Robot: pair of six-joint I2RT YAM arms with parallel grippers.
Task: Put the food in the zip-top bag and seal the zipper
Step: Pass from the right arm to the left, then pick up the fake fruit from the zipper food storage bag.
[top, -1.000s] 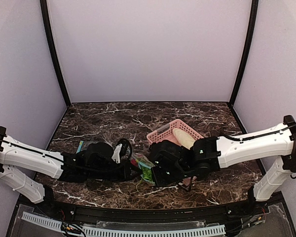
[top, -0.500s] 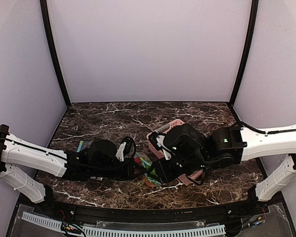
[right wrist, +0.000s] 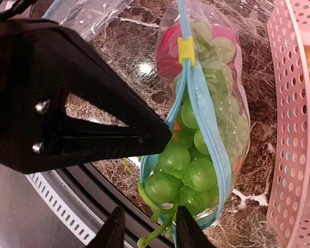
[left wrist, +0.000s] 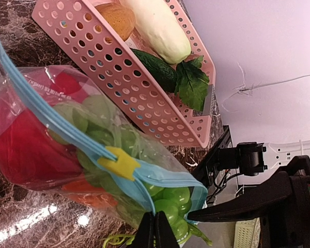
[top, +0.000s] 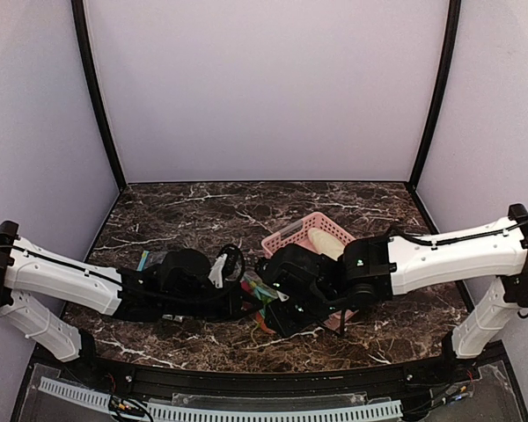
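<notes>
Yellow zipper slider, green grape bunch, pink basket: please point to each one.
yellow zipper slider [right wrist: 186, 50], right wrist view, its middle.
green grape bunch [right wrist: 199, 175], right wrist view, a lower grape.
pink basket [left wrist: 144, 88], left wrist view, perforated side wall.

The marble table [top: 185, 211] bears a pink basket [top: 289, 236], a filled zip-top bag [right wrist: 217, 77] and a spare bag [right wrist: 88, 11].

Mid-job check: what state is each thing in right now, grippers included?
zip-top bag: full
zipper: closed up to the yellow slider, gaping beyond it
grapes: inside, bulging at the open end
left gripper: shut on the zip-top bag's edge
right gripper: open, by the open end
pink basket: upright, vegetables inside
</notes>
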